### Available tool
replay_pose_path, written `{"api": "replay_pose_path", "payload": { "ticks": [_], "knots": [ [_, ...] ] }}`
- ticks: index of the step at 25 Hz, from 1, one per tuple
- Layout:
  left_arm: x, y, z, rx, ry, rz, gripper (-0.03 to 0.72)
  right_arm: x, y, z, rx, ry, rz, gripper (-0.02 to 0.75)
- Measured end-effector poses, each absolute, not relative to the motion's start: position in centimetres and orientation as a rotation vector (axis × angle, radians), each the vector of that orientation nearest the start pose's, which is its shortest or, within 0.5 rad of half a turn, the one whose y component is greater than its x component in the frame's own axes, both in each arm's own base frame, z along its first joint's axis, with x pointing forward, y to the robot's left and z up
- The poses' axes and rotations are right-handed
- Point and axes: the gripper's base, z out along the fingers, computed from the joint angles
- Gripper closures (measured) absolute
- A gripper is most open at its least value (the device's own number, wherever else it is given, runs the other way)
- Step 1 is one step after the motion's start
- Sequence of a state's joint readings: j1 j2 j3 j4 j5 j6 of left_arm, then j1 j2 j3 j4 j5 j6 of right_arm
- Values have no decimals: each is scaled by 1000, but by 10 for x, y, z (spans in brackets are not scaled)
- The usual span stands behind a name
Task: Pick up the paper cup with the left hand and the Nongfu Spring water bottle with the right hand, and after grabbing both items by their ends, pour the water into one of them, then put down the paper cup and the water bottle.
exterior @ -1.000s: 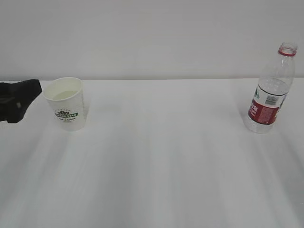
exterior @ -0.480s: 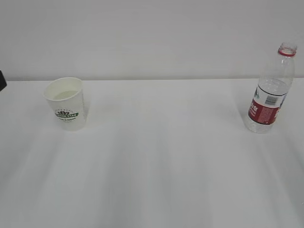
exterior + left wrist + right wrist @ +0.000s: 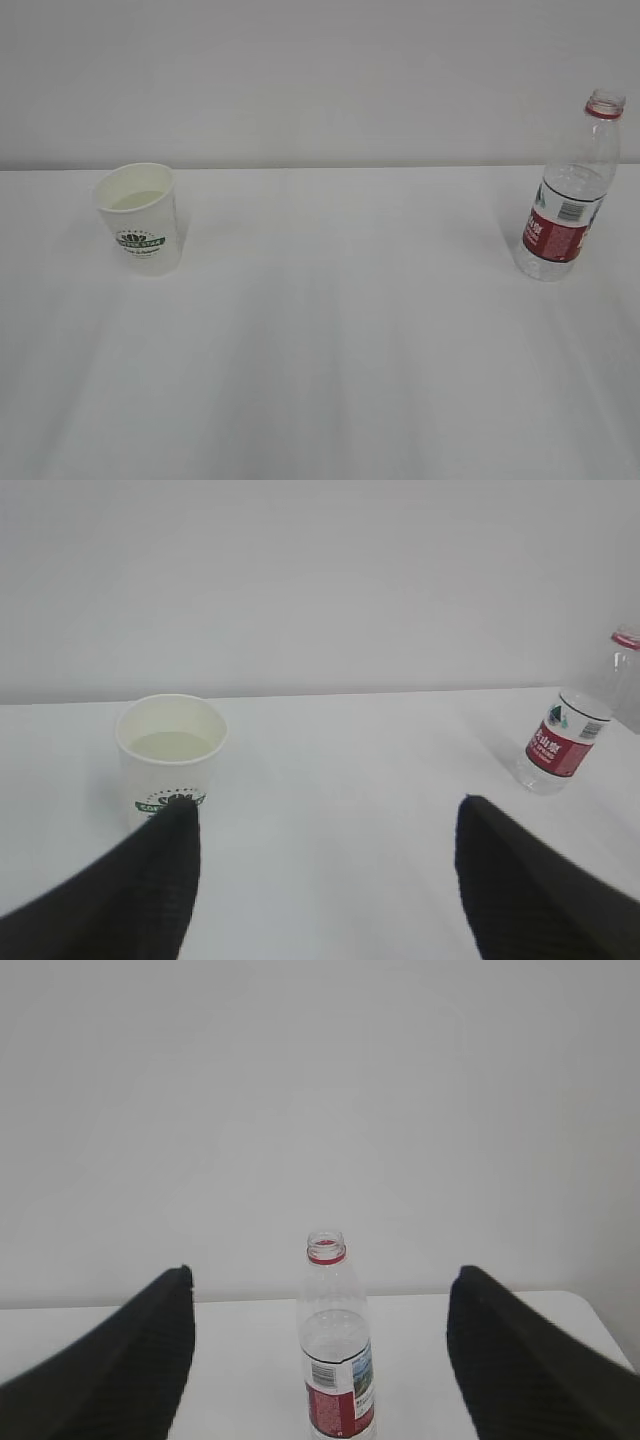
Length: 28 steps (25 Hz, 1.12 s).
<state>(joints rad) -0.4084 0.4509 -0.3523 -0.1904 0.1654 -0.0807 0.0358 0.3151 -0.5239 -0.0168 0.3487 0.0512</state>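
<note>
The white paper cup (image 3: 140, 222) with its green logo stands upright at the table's left, with water (image 3: 136, 200) in it. The capless Nongfu Spring water bottle (image 3: 566, 200) stands upright at the far right. Neither hand shows in the exterior view. In the left wrist view my left gripper (image 3: 325, 805) is open and empty. The cup (image 3: 170, 755) stands beyond its left fingertip (image 3: 178, 825), apart from it, and the bottle (image 3: 562, 745) is far right. My right gripper (image 3: 321, 1272) is open, with the bottle (image 3: 337, 1360) standing ahead, centred between the fingers and untouched.
The white table (image 3: 340, 340) runs back to a plain pale wall. Cup and bottle stand far apart, with bare tabletop between them and in front of them. The table's right end (image 3: 590, 1325) shows in the right wrist view.
The left gripper, beside the cup at the exterior view's left edge a second ago, has drawn back out of that view. Cup and bottle have not moved.
</note>
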Motion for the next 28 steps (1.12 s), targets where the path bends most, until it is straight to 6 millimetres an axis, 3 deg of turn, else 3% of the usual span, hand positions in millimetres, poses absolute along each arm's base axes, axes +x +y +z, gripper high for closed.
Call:
{"api": "replay_pose_path", "payload": {
  "ticks": [4,10,16,20,28],
  "knots": [
    [80,-39,284,166,1776,-527,109,52,1,338,4,1620,45,145],
    [56,-33,311,218,1804,-533,141,17,-1,346,-14,1571,17,145],
    [43,-26,327,265,1842,-483,151,-16,-4,344,-60,1652,-52,145],
    [35,-23,327,297,1929,-448,151,-35,-5,339,-57,1725,-61,145],
    [19,-17,319,328,2032,-430,156,-50,-7,329,-54,1927,-73,145]
  ]
}}
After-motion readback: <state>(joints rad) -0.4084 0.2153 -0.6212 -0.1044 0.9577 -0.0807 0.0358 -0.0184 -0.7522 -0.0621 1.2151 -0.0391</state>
